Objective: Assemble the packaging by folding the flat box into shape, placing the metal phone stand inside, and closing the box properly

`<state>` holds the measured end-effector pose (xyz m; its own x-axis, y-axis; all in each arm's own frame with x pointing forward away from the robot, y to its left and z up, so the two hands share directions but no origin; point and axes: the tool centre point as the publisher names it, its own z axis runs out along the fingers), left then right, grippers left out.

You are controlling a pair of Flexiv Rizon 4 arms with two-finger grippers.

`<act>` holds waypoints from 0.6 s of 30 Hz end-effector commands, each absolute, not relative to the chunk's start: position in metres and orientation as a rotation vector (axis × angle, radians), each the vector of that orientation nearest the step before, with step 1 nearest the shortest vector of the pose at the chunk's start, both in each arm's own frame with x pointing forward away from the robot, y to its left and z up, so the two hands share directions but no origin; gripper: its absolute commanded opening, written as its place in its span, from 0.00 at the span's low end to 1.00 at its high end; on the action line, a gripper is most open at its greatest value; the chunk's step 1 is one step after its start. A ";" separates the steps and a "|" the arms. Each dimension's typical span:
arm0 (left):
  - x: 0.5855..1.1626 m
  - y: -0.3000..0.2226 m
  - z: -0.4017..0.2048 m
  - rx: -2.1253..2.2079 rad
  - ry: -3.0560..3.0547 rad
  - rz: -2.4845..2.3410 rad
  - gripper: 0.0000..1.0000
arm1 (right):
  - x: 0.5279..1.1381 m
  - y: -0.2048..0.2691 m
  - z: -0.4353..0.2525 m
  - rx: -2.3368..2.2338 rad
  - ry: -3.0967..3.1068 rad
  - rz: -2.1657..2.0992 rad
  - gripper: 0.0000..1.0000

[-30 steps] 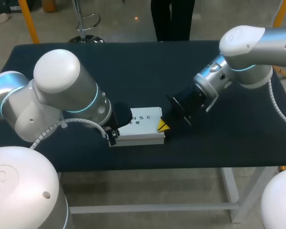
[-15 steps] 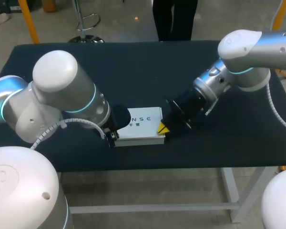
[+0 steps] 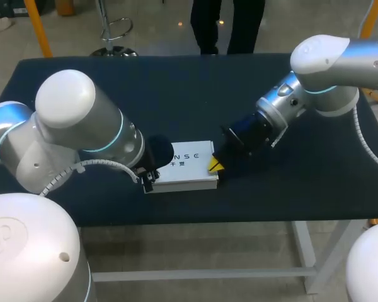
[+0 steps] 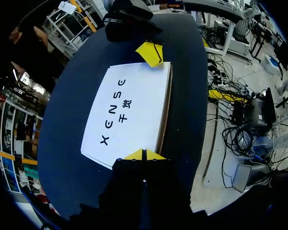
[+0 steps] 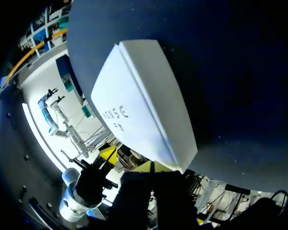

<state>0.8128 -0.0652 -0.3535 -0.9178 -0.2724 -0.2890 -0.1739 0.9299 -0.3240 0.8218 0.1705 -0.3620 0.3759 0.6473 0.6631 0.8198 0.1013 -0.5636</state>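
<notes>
Head view: white box lies flat and closed on the dark table, printed face up. It sits close to the near edge, about mid-width. Our left arm comes in from the left, with its wrist over the box's near-left corner. Our right arm comes in from the far right and slopes down to the box's right end.

Left wrist view: left jaws pressed together, yellow fingertips side by side with only a thin seam between them, pinching nothing. They sit at the left end of the box, by its near corner. We can't tell whether they touch it. Across the box, the right arm's fingertips rest at the right end edge, also closed up.

Right wrist view: right jaws pressed together, fingertips seam to seam, pinching nothing. They are just at the end of the box, and again we can't confirm contact. Box top and one short end face show, flaps flush. Table cloth is visible around the box. One left-arm yellow tip shows past the far end of the box.
</notes>
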 end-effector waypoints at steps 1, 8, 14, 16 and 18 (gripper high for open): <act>0.809 -0.064 -0.351 -0.332 2.747 -0.403 0.00 | 0.817 0.170 -0.356 -1.628 -1.343 -0.226 0.00; 0.815 -0.065 -0.370 -0.362 2.795 -0.388 0.00 | 0.819 0.169 -0.368 -1.640 -1.312 -0.194 0.00; 0.816 -0.063 -0.379 -0.385 2.817 -0.392 0.00 | 0.820 0.166 -0.379 -1.649 -1.278 -0.173 0.00; 0.816 -0.063 -0.381 -0.389 2.820 -0.394 0.00 | 0.820 0.165 -0.381 -1.648 -1.266 -0.172 0.00; 0.816 -0.062 -0.380 -0.393 2.822 -0.395 0.00 | 0.819 0.165 -0.381 -1.646 -1.262 -0.176 0.00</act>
